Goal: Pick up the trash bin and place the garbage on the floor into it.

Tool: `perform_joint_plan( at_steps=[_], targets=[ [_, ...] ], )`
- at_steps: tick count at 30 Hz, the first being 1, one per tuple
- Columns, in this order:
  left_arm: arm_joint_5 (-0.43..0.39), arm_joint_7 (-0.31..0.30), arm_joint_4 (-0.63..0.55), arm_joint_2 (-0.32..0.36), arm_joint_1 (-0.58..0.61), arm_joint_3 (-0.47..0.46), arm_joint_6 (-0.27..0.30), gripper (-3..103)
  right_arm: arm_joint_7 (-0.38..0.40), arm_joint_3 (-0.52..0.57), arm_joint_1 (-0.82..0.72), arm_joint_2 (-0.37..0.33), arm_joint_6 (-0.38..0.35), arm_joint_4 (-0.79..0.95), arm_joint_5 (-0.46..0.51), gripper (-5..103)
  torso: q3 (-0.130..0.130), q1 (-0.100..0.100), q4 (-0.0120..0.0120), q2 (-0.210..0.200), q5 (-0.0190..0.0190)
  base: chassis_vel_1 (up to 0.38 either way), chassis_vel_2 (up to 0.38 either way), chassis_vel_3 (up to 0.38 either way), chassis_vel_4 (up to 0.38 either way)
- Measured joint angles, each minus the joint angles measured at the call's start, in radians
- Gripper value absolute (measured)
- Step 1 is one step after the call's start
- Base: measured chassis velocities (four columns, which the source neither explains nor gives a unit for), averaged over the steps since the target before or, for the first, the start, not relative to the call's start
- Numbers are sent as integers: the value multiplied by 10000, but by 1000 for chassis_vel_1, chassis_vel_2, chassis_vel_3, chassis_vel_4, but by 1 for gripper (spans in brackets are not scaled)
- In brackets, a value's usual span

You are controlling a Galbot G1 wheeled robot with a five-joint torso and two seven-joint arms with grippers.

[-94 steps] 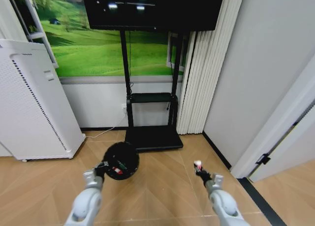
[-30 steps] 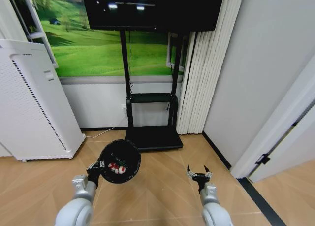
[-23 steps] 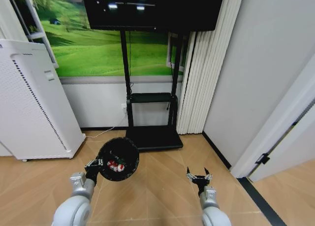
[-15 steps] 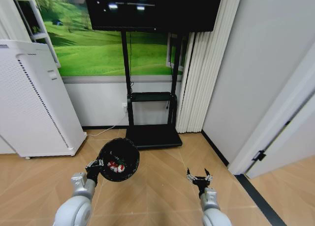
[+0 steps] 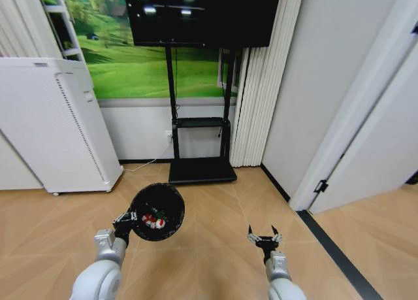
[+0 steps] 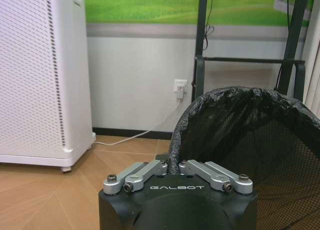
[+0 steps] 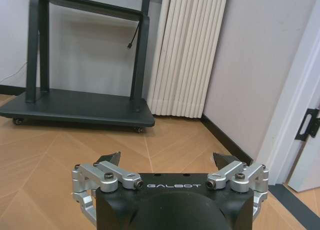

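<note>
**Reporter:** What has moved since the earlier frame?

**Robot:** My right fingers. They pinched a small red-and-white scrap three seconds ago; now my right gripper [image 5: 263, 233] hangs low over the floor [image 5: 209, 261] with its jaws spread wide and nothing between them. My left gripper [image 5: 128, 219] has not let go: its fingers [image 6: 150, 168] are pressed together on the rim of the trash bin [image 5: 157, 211], which I hold off the boards, mouth tilted toward my head camera. My view has also pulled back a little, so the white appliance [image 5: 55, 123] and the door frame [image 5: 346, 117] have slid across the picture; that is my camera moving, not the room.

**Reporter:** And the garbage?

**Robot:** Red-and-white pieces [image 5: 151, 220] lie inside the black liner. The herringbone boards around my arms look bare.

**Reporter:** Meaning?

**Robot:** I judge the collecting done or nearly so. I cannot make out the bottle in the bin.
</note>
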Motion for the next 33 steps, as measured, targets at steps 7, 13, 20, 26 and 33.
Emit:
perform_joint_plan(
  at_steps=[7, 13, 20, 26, 33],
  targets=[
    [-20, -9, -7, -52, -20, -16, 2, 4, -122, 41, 159, 7, -31, -202, -155, 100, -2, -2, 5, 0, -5, 463, -53, -467, 70],
    [22, 9, -9, -150, 1, 19, -16, 4, -217, 35, 237, 7, 80, -359, -191, 100, 0, 0, 1, 0, -2, 341, 173, -358, -134],
    [70, 13, -7, -194, -1, 23, -74, 4, -286, 57, 223, 1, 164, -448, -248, 100, 1, 5, 6, -2, 4, 322, 321, -288, -313],
    [66, 18, -6, -226, 6, 50, -74, 4, -170, 62, 242, 15, 251, -540, -396, 100, -1, 3, -1, -2, -9, 349, 374, -371, -381],
    [79, 27, -36, -504, 173, -59, -91, 4, -59, 85, 216, 71, 366, -684, -383, 100, 0, 5, 3, -2, 3, 253, 273, -255, -250]
  ],
)
